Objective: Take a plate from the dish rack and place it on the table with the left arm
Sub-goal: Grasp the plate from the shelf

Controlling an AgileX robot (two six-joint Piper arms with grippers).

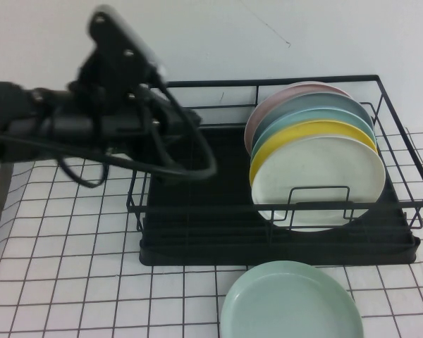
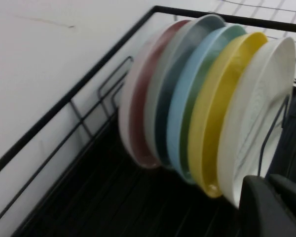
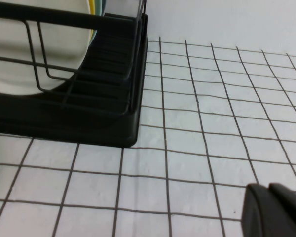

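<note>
The off-white plate [image 1: 317,179] stands upright at the front of a row of plates in the black dish rack [image 1: 197,243], just before a yellow plate [image 1: 303,132]. My left arm [image 1: 92,120] reaches over the rack's left half, well left of the plates. In the left wrist view my left gripper [image 2: 274,197] is shut and empty, with the off-white plate [image 2: 256,113] close beyond its fingertips. My right gripper [image 3: 276,210] is shut and empty, low over the gridded table [image 3: 212,123], beside the rack's corner [image 3: 130,118]. It is out of the high view.
A pale mint-green plate [image 1: 290,303] lies flat on the table [image 1: 70,246] in front of the rack. Behind the yellow plate stand blue-green, grey and pink plates [image 2: 138,108]. A white wall rises right behind the rack.
</note>
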